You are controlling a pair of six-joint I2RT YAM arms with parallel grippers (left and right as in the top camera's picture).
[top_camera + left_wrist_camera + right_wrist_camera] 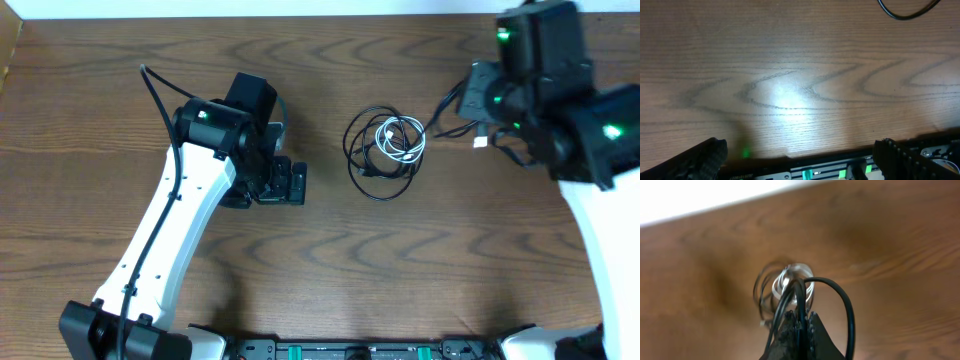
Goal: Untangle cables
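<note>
right end effector (801,319) pinching black cable (847,305), tangled cables (388,143) on wooden table (300,265)

Cables (385,150): thin black cords looped in a loose tangle mid-counter (330,270). Shorter white cable (398,140) coiled inside the black loops, overlapping them. One black strand (801,297) leads right out of the pile, raised off the wood, pinched in the right gripper (801,320).
</note>
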